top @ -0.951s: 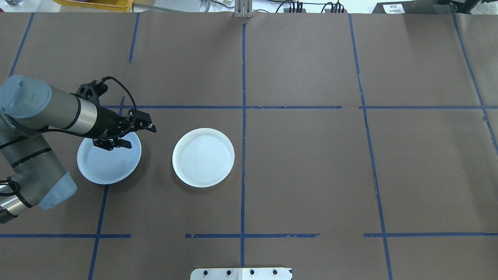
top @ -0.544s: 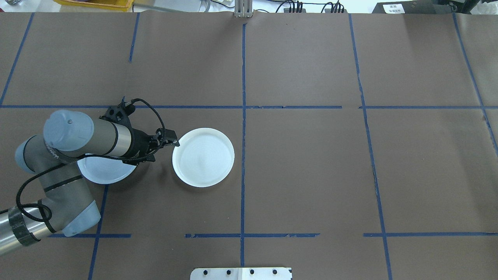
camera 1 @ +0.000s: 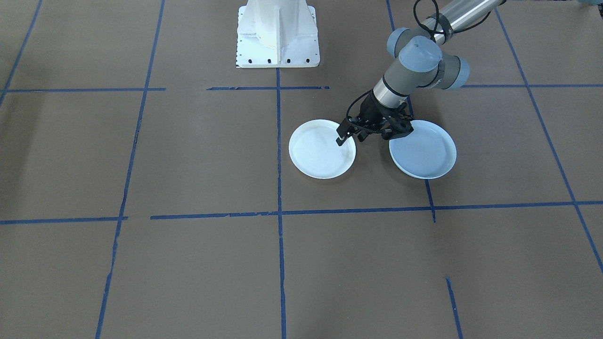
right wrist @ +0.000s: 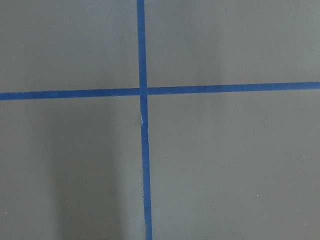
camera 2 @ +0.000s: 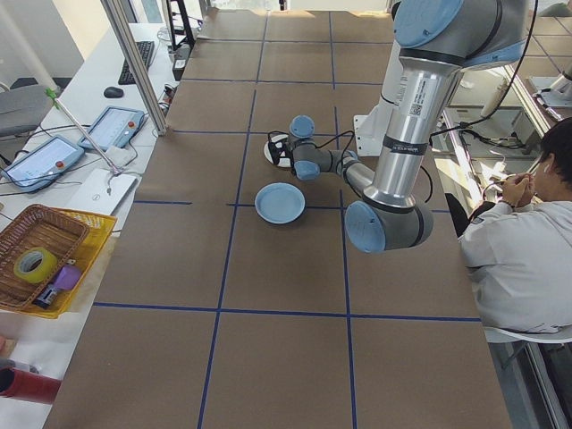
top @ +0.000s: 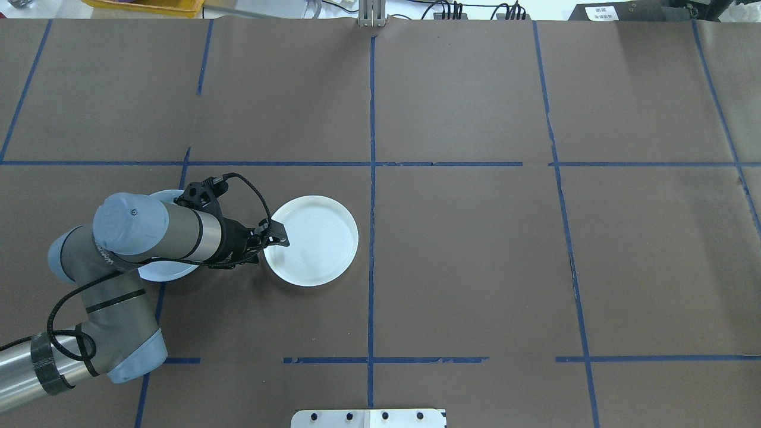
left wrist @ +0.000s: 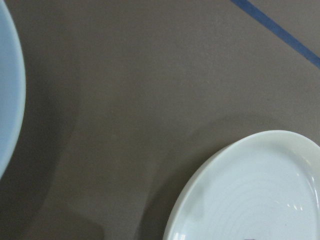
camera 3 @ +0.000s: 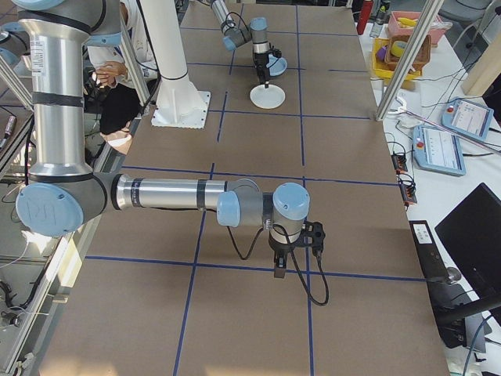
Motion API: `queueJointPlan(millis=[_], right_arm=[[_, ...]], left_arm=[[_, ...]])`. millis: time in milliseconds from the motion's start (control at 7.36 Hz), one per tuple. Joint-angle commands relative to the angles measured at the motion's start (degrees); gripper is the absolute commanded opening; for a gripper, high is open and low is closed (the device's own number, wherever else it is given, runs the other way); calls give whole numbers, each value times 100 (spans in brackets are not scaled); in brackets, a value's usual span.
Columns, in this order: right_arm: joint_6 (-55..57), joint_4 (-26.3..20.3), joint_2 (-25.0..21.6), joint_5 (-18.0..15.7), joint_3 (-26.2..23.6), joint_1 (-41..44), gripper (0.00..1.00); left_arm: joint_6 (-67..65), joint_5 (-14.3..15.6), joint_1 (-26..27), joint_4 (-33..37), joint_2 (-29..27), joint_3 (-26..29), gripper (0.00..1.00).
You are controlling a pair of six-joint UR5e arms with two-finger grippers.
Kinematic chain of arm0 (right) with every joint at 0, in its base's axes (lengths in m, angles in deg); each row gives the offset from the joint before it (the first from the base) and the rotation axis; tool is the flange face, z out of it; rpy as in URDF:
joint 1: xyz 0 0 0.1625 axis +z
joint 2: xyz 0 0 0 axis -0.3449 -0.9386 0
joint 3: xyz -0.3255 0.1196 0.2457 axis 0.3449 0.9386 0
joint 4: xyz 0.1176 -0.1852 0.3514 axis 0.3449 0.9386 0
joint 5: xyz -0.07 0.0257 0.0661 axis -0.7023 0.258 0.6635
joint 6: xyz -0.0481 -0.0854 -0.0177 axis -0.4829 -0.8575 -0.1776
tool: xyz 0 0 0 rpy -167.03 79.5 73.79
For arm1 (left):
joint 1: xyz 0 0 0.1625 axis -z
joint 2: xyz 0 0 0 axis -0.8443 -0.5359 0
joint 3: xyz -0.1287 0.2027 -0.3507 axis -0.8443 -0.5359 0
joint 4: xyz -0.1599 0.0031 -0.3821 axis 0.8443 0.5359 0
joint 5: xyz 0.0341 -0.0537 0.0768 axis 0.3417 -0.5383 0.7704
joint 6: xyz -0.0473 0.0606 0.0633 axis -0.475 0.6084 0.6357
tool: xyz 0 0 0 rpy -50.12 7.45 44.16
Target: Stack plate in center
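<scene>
Place: robotics lab.
Signs: brown-papered table point(top: 475, 267) gridded in blue tape point(top: 371, 238); teach pendants point(camera 2: 112, 128) and keyboard point(camera 2: 143, 54) on side bench; seated person point(camera 2: 523, 241) beside robot base point(camera 1: 278, 35).

The left arm reaches low, its wrist angled forward and down. The left gripper point(camera 1: 349, 135) shows parted jaws. The right gripper point(camera 3: 296, 249) hangs downward on a bent arm; its jaws' state is unclear.
</scene>
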Motion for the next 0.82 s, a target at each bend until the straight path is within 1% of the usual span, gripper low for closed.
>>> queueJointPlan(millis=[0,136,272,408,544,680], right_arm=[[2,0,0,7,0,0,100],[2,0,0,-2,0,0,100],[-7,0,0,7,0,0,100],[2,0,0,7,0,0,100],[2,0,0,-2,0,0,100],[2,0,0,-2,0,0,100]], left_arm=[[46,-39,-18,0,-14,3,26],[64,-57,-9,0,-40,3,5],[73,-283,-9,8,-41,-5,0],[81,-459,-9,17,-41,-14,0],[299,-479,26,35,-41,-84,0],[519,-557,252,61,29,-189,0]])
